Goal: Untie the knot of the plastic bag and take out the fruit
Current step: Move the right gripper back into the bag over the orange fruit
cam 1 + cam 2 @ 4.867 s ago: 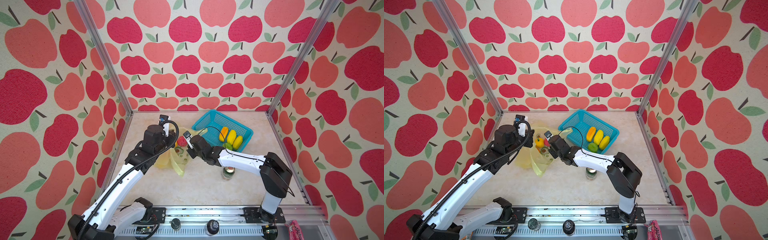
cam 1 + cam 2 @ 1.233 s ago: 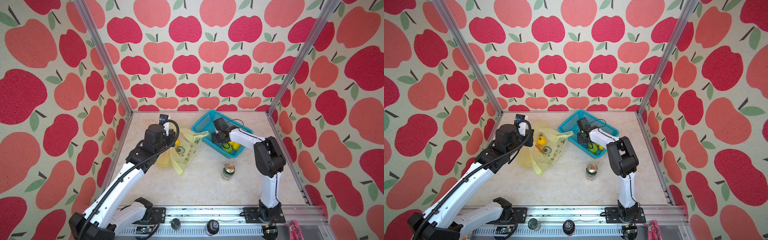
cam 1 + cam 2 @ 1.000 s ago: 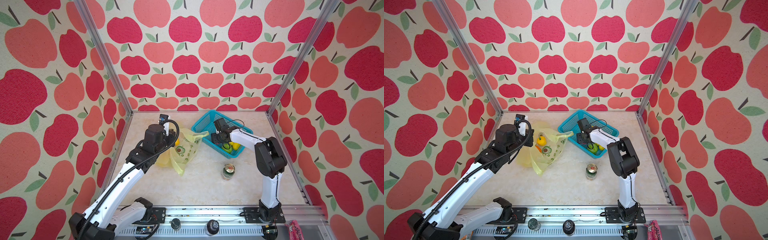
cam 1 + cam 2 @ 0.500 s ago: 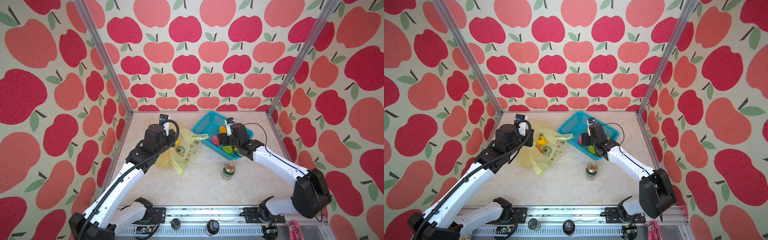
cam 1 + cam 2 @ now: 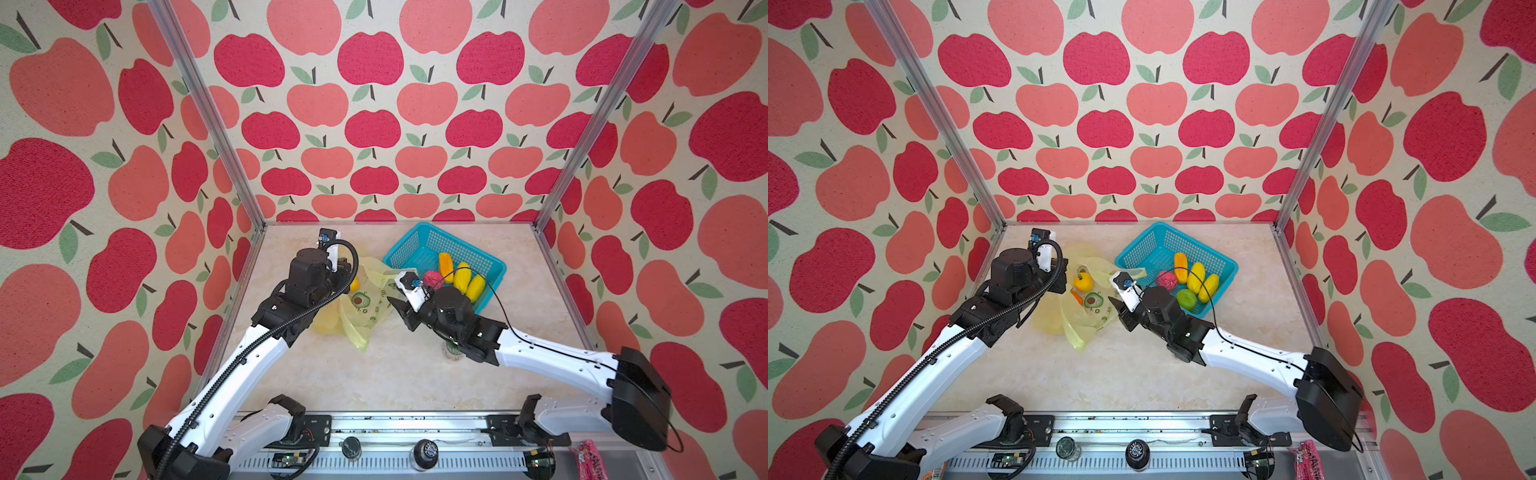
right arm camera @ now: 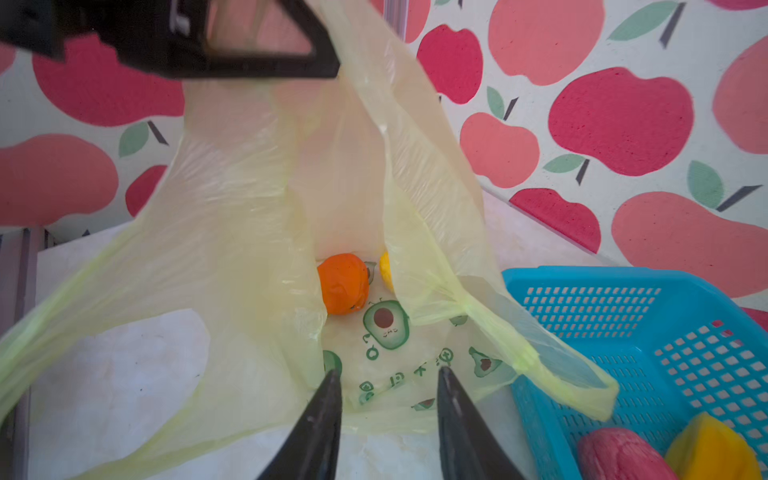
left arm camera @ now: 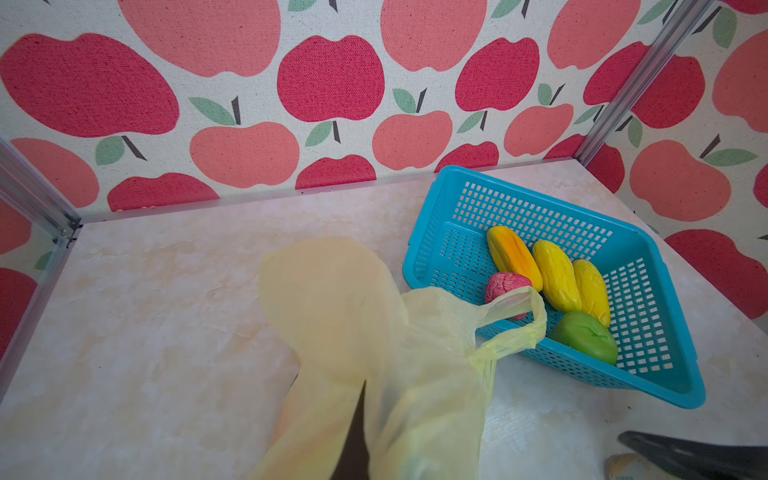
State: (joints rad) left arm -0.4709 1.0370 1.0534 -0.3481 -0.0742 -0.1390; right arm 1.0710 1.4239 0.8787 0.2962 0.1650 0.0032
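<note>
- My right pincer (image 6: pixel 387 372): jaws part open, nothing between them, tips low over the surface (image 6: pixel 124 374) at the mouth of the bag (image 6: pixel 232 216).
- Just ahead of the tips is the bag's lower sheet with the avocado print, flat on the surface. Cannot tell if the tips touch it.
- Next in is the orange fruit (image 6: pixel 343 282), inside the bag on that sheet. It sits almost dead ahead of the jaw gap, slightly toward one jaw.
- It's round with no long axis, so I judge jaw angle doesn't matter, only the line in.
- The yellow fruit (image 6: pixel 385 270) is just behind it and half hidden by a fold. Touching or not, cannot tell.
- Farther and higher, my left pincer (image 6: pixel 320 66) is clamped shut on the bag's upper edge, tenting the mouth open toward my right pincer.
- In both top views both fruit lie between the two pincers. The left is busy holding, so the pick falls to the right.
- No knot visible. A loop (image 6: pixel 582 390) hangs free over the rim of the basket (image 6: pixel 582 276), so I judge the untying done.
- The basket is off to the side with fruit already in it, e.g. the pink fruit (image 6: pixel 619 455).
- Risk: a film fold right beside the orange fruit could get pinched with it.
</note>
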